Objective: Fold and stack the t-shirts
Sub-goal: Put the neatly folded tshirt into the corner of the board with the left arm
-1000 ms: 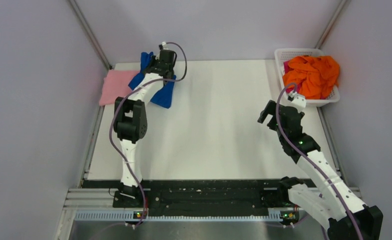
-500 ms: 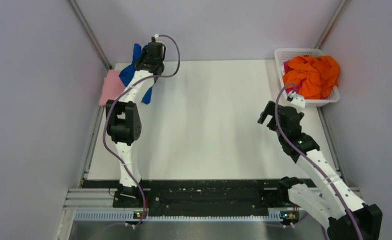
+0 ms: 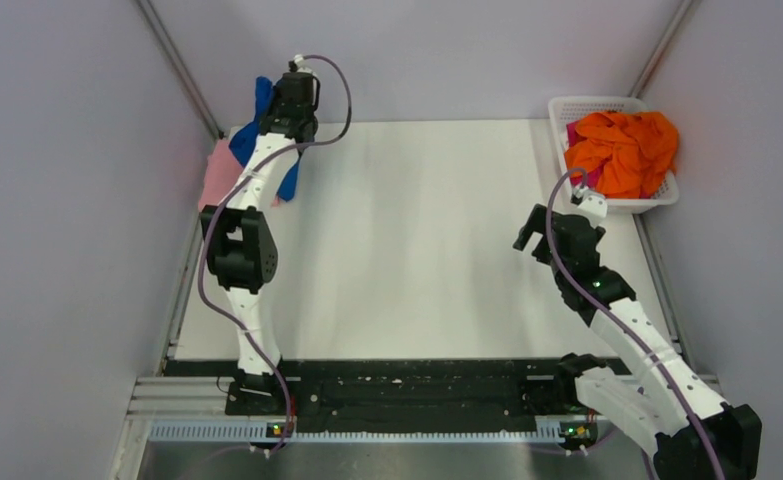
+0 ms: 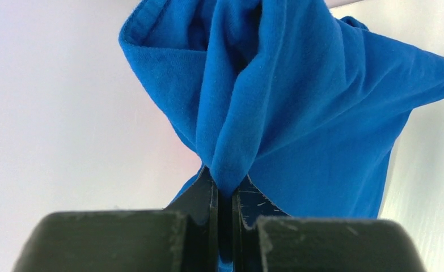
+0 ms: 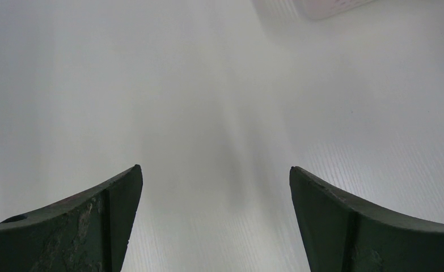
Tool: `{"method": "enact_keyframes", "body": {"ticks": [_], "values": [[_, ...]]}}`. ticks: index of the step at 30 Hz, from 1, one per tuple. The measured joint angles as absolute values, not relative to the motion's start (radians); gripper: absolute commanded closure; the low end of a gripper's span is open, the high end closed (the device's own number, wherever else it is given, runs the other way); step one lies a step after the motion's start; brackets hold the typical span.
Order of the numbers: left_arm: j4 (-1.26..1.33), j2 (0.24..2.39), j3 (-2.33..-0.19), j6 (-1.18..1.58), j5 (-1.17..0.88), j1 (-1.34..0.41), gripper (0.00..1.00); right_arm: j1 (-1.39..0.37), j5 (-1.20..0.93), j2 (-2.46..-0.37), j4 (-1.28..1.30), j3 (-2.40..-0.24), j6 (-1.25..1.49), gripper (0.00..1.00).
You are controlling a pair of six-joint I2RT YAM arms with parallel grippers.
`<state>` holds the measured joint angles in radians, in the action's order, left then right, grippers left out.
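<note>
- The blue t-shirt (image 4: 321, 124) hangs in the air over the pink t-shirt (image 3: 217, 175), bunched into folds and not spread flat. It is lifted clear, probably so it can be carried across and set down on top as the next layer of the stack.
- The left end effector (image 4: 224, 192) is clamped on a pinched ridge of the blue cloth. Its fingers are nearly together with the fabric squeezed between them, so the shirt's weight drapes below the grip.
- The pink t-shirt lies on the bench (image 3: 427, 220) in the far left corner, mostly hidden by the arm and the blue cloth. It looks like the base of the stack.
- The orange t-shirts (image 3: 627, 145) are heaped in a white basket (image 3: 587, 102) at the far corner opposite the pink t-shirt, unfolded and waiting their turn.
- The right end effector (image 5: 215, 187) hovers well apart from the pink t-shirt, just on the near side of the basket. Its fingers are spread wide and hold nothing, likely ready for the next orange shirt.
</note>
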<state>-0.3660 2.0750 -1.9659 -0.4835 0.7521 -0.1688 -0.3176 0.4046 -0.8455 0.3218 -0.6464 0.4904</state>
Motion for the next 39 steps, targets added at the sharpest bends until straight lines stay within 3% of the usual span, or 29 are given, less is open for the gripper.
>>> {"method": "enact_keyframes", "body": {"ticks": [22,38,39], "values": [[-0.410,2.095,-1.982,-0.440,0.665,-0.042,1.00,-0.318,0.411,-0.879,0.322,-0.639,0.491,0.01],[-0.330,2.381,-2.137,-0.443,0.645,0.087,1.00,-0.318,0.455,-0.917,0.331,-0.640,0.493,0.01],[-0.315,2.395,-2.146,-0.443,0.652,0.091,0.83,-0.318,0.457,-0.921,0.332,-0.641,0.493,0.01]]}}
